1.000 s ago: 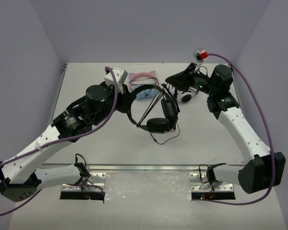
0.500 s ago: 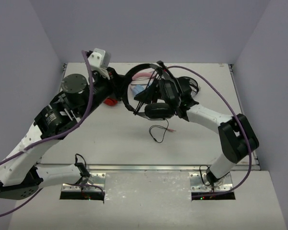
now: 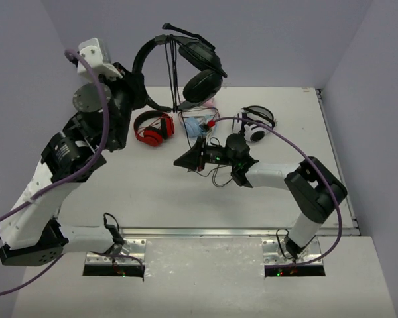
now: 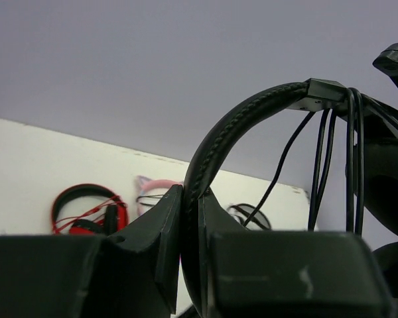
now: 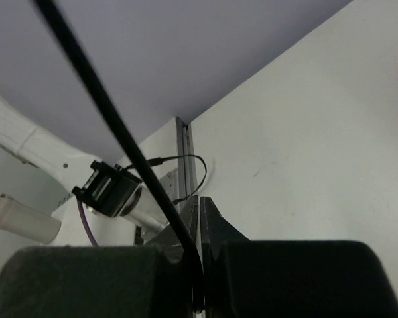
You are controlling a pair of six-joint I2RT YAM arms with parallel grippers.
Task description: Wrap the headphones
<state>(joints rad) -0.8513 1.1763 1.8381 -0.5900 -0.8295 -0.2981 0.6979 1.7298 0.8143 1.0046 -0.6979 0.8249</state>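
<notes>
Table: we see a pale table (image 3: 119, 192) with both arms bolted at its near edge.
Right gripper: the right gripper (image 3: 184, 159) sits low over the middle of the table, nearer to us than anything else being handled. In its wrist view the two fingers (image 5: 215, 233) are pressed together on the cable, with no gap showing.
Cable: the thin black cable (image 5: 111, 118) climbs at a slant out of those closed fingers. In the top view we see several strands hanging side by side from the headband, just beside the ear cups. A loose loop lies on the table under the right arm. We cannot tell where its end goes.
Left gripper: the left gripper (image 3: 142, 96) is up in the air on a tall, reared arm. Its fingers (image 4: 166, 225) are clamped narrowly on the middle of the headband.
Headphones: the headphones (image 3: 202, 85) hang clear of the table, held high above its far half. The headband (image 4: 233, 122) arches up out of the left gripper, and the padded ear cups dangle at the far end of the arch, where the cable strands cross over the band.
Red pair: a red pair (image 3: 164, 124) lies flat on the table beside the left arm, below the lifted headphones.
Pink pair: a pink pair (image 4: 160, 183) lies just to the right of the red pair. We cannot make out its details.
White-and-black pair: a white-and-black pair (image 3: 255, 134) lies on the far right part of the table, well apart from the red pair.
</notes>
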